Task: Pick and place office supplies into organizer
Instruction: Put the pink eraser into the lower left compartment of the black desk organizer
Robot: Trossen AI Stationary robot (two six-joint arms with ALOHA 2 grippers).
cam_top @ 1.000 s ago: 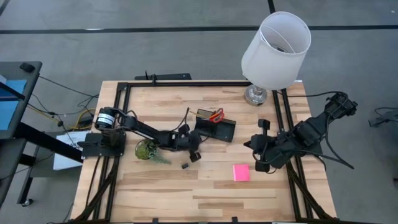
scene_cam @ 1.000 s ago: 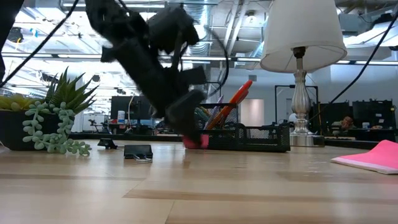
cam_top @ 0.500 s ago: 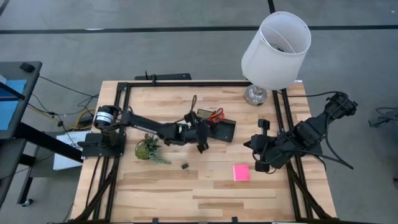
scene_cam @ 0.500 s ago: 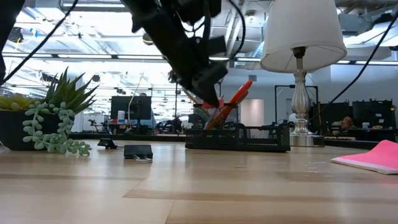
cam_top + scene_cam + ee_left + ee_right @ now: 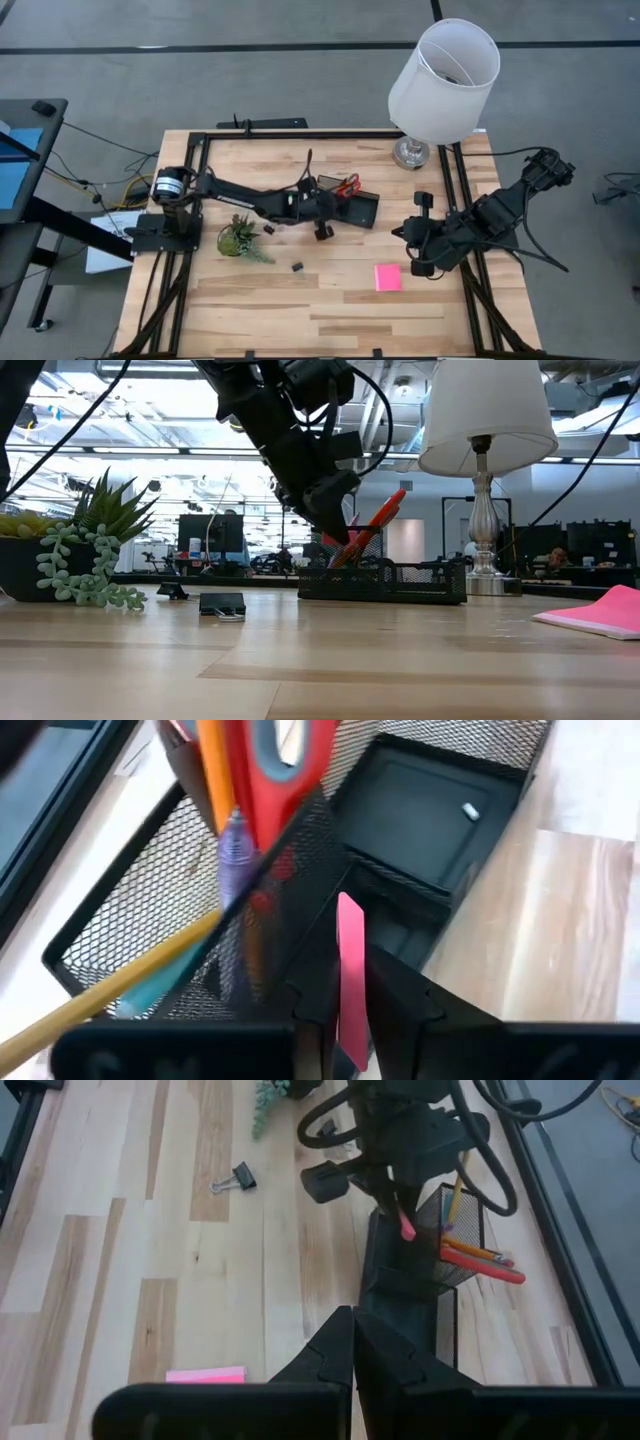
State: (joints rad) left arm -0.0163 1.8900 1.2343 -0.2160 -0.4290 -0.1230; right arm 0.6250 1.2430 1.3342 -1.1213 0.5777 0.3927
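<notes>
The left claw (image 5: 345,1020) hangs over the organizer (image 5: 347,201), pinching the pink eraser (image 5: 351,978) just above its low front section. The organizer's tall compartment holds the scissors (image 5: 268,760) and pens (image 5: 233,870). A black clip (image 5: 297,267) and the pink sticky pad (image 5: 387,277) lie on the bench (image 5: 260,310), well apart from the organizer. Beyond the pad, the right claw (image 5: 412,231) waits, pressed together

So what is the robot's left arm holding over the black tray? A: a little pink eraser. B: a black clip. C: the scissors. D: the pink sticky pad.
A: the left gripper has its jaws shut on the pink eraser, just above the organizer; the scissors already stand in it.
</notes>
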